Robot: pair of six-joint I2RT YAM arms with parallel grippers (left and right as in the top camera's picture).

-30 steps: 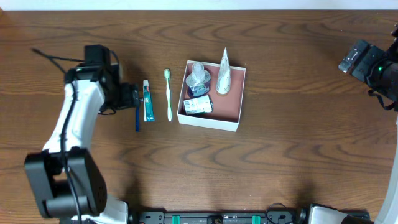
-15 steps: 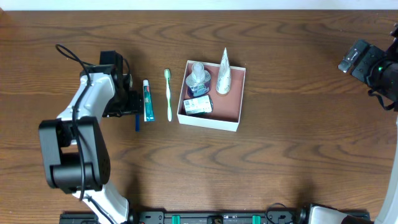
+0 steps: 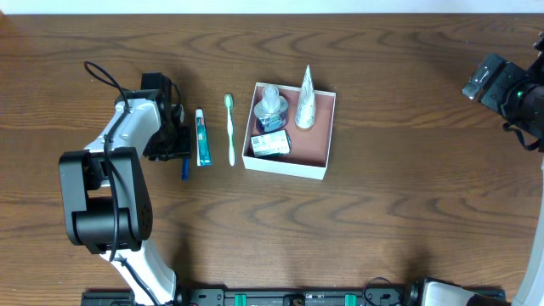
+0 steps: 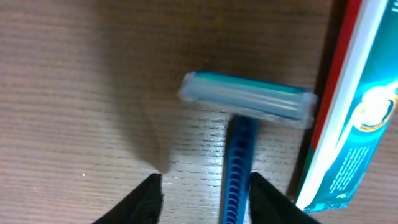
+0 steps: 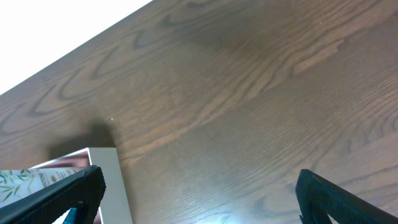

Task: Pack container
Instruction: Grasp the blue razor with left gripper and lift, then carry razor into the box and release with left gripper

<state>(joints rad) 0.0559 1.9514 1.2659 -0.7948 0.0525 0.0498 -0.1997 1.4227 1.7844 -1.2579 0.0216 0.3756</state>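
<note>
A robotics lab bench: wood-grain table (image 3: 408, 204), mounted robot arm (image 3: 126, 136), black equipment rail (image 3: 289, 297).

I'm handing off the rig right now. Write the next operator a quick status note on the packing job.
Left gripper: open, low over the table, fingers either side of the razor handle, not closed on it.
Right gripper: open, empty, at the table's far right.
Done: the box holds a bottle, a cone-shaped tube and a small carton.
Left: razor, toothpaste and toothbrush, all lying left of the box.

Wood table (image 3: 408, 212), blue razor (image 3: 184, 168), toothpaste (image 3: 202, 138), green toothbrush (image 3: 229, 129), white container (image 3: 287, 167)
</note>
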